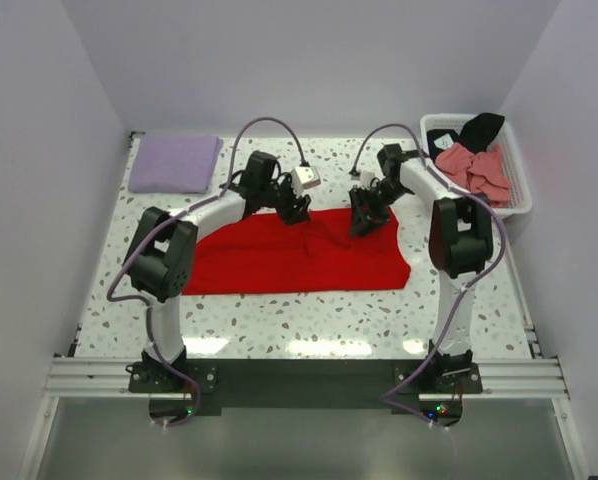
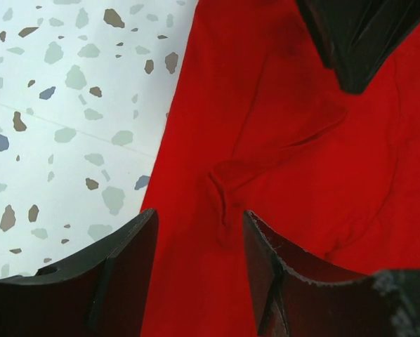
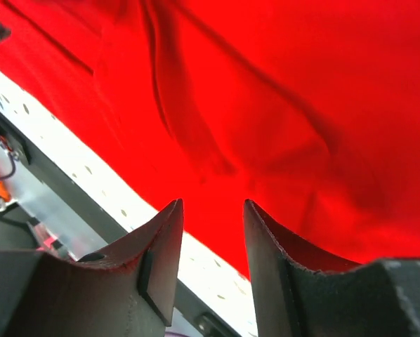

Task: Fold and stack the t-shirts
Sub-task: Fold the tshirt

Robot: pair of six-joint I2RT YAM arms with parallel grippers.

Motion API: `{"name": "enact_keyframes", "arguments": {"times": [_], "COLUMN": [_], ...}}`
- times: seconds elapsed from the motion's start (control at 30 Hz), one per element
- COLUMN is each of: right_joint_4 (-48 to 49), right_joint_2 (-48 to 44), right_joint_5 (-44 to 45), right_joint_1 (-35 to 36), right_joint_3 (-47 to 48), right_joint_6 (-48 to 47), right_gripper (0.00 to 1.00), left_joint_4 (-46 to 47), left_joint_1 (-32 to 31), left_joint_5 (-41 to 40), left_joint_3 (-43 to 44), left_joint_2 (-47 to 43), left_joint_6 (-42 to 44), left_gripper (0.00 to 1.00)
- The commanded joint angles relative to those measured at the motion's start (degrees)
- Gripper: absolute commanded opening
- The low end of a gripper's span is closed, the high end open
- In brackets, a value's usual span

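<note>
At the far left corner of the desk [image 1: 279, 322] a lavender shirt [image 1: 174, 163] lies folded flat, well apart from the work. The left pincer [image 2: 199, 228] hangs just over the far edge of the red shirt [image 1: 299, 265], its jaws standing apart with nothing between them; below it a small raised crease runs through the cloth, close to where red meets bare desk. The red shirt itself lies spread as a wide band across the middle of the desk, loosely wrinkled along its far side. The right pincer [image 3: 213, 210] hovers over the red cloth inward of the same far edge further right, its jaws likewise parted and empty. At the far right the white basket [image 1: 524, 207] holds a pink shirt [image 1: 474, 168] and a black shirt [image 1: 479, 127] in a heap. The step in hand looks like a fold of the red shirt, with neither pincer gripping yet. To do it well, each should likely come down on the edge at matching spots, catch every layer there and not just a loose crease, then lift and travel together at one pace so the band does not twist. Laying edge squarely onto edge would keep the fold neat for stacking.
</note>
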Motion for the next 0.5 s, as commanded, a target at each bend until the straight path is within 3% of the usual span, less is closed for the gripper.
{"name": "enact_keyframes", "arguments": {"times": [0.0,0.47], "right_joint_4": [2.10,3.51], "right_joint_2": [3.63,5.31], "right_joint_5": [-3.13,-1.20], "right_joint_1": [1.58,3.60], "right_joint_3": [2.81,-0.17], "right_joint_6": [4.82,10.10], "right_gripper": [0.44,0.44], "left_joint_4": [-3.51,-4.83], "left_joint_1": [0.14,-0.74], "left_joint_5": [2.83,3.80], "left_joint_3": [4.74,3.87], "left_joint_2": [2.57,3.02], "left_joint_6": [0.13,5.14], "left_gripper": [0.57,0.57]}}
